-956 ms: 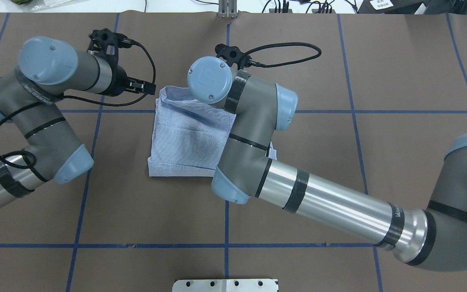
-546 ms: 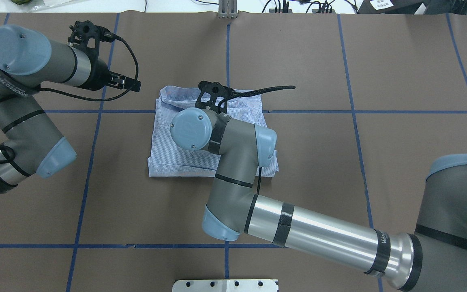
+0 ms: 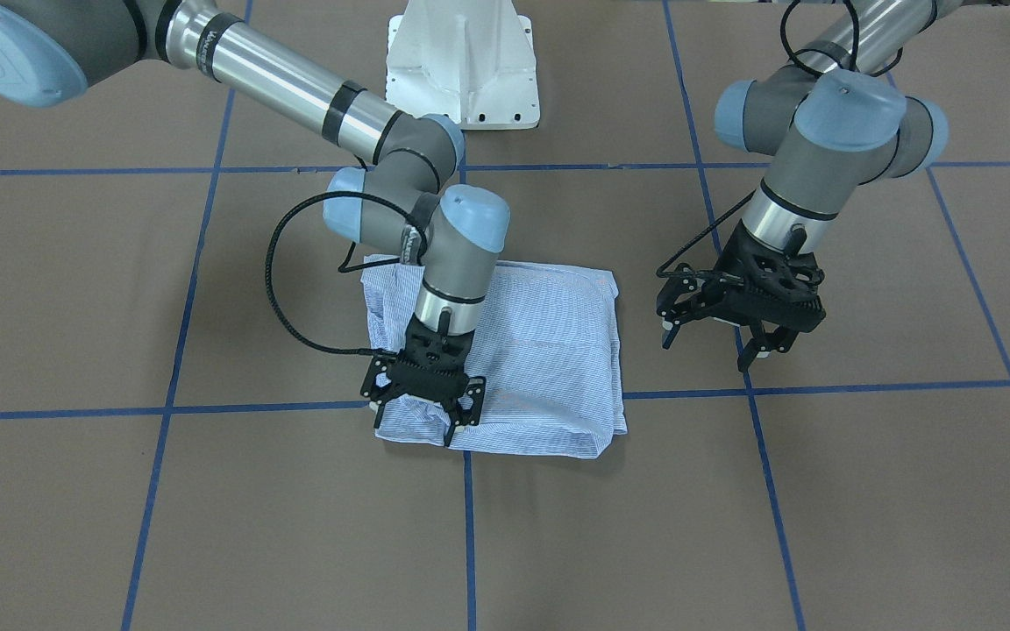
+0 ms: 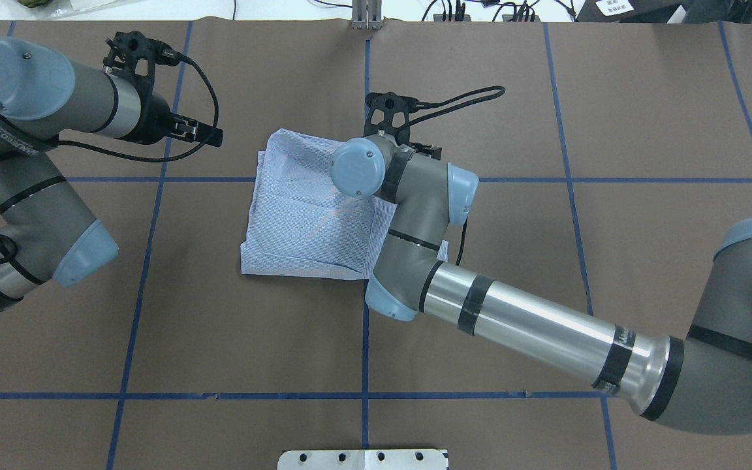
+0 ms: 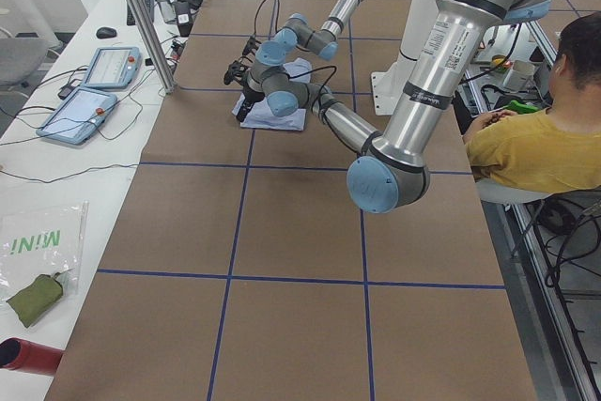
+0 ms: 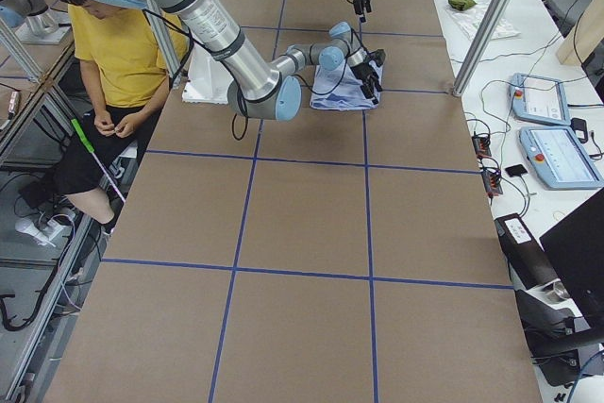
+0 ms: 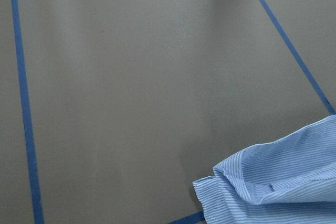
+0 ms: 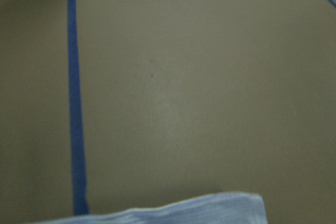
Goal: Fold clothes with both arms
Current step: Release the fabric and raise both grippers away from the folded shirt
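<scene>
The light blue-and-white striped shirt [image 3: 540,350] lies folded into a rough rectangle near the table's middle [image 4: 304,215]. My right gripper [image 3: 416,428] points down at the shirt's far edge, at its corner on my right. Its jaws are spread, with the fingertips at the cloth. In the overhead view the wrist hides most of the right gripper [image 4: 423,150]. My left gripper [image 3: 709,349] is open and empty. It hangs over bare table just to the left of the shirt [image 4: 211,136]. The shirt's edge shows in the left wrist view [image 7: 278,192] and in the right wrist view [image 8: 184,213].
Brown paper with blue tape lines [image 4: 147,261] covers the table. The white pedestal base [image 3: 461,61] stands at the robot's side. A metal plate [image 4: 363,459] sits at the near edge. A person in yellow [image 6: 123,44] sits beside the table. Teach pendants [image 6: 557,153] lie past its far edge.
My right wrist came back over the shirt, then moved out to its far right edge. The shirt's far left part now lies smoother. My left arm drew back to the left.
</scene>
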Robot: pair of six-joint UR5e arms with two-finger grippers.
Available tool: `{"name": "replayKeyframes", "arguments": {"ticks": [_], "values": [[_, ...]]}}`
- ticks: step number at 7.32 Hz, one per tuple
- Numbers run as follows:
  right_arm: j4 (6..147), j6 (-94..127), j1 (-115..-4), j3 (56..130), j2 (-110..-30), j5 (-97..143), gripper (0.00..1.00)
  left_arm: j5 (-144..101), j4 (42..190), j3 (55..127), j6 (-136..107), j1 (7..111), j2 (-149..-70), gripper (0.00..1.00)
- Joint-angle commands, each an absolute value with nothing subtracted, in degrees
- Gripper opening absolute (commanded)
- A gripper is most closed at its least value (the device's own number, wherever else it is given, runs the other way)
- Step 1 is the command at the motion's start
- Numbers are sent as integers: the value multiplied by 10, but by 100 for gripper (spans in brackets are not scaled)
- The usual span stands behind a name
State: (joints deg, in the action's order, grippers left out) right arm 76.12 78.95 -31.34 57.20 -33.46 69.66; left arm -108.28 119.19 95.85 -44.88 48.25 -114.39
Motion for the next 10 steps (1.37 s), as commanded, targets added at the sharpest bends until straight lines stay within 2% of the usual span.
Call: {"name": "replayKeyframes", "arguments": {"ticks": [1, 3, 5, 8, 10], "values": [[738, 759, -352, 563, -324, 730, 100, -1084, 1192, 961, -451, 483, -1143, 100], [750, 759, -372, 624, -329, 815, 100, -1084, 1191, 984, -453, 483, -1127, 100], [808, 737, -404, 724, -378, 935, 100, -1093, 1189, 1063, -449, 483, -1045, 100], [979, 552, -502, 976, -525, 1057, 100, -1115, 1186, 1199, -384, 488, -873, 100], [1028, 329, -603, 1101, -668, 1148, 100, -1161, 1186, 1212, -222, 578, -801, 100]]}}
